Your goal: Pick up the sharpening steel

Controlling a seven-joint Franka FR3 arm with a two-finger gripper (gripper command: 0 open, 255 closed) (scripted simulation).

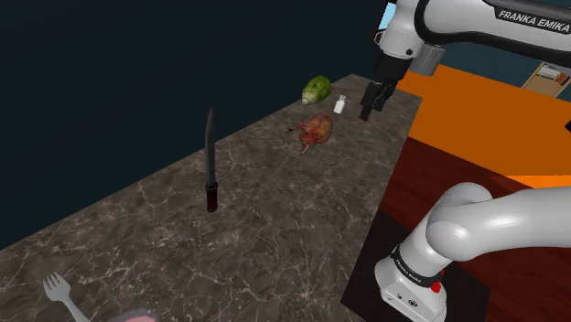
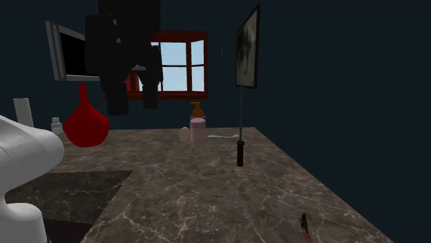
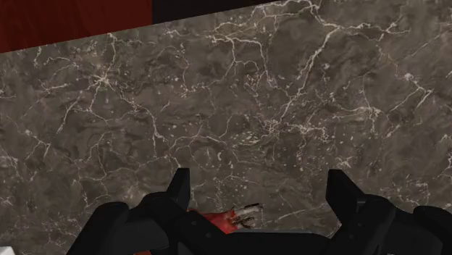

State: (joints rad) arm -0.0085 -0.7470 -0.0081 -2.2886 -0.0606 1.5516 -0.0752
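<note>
I see the tool point(image 3: 261, 190) spread wide with nothing between its fingers point(image 3: 179, 187), only bare marble table point(image 3: 239, 101) below. A scrap of something red point(image 3: 221, 219) peeks out under the palm. From the shoulder view the tool point(image 1: 371, 107) hangs above the table point(image 1: 265, 229) near its far end, close to a small white bottle point(image 1: 339, 104) and a reddish-brown lump point(image 1: 317, 130). A green thing point(image 1: 316, 89) sits at the far corner.

The steel point(image 1: 210, 157) stands upright, handle down on the table, near the long edge opposite the stand and about midway along it (well apart from the tool). In the second exterior view the steel point(image 2: 240, 131) rises on its dark handle, the tool point(image 2: 131, 102) looming high, a pink bottle point(image 2: 197, 128) at the far edge. A fork point(image 1: 57, 291) lies at the near end.
</note>
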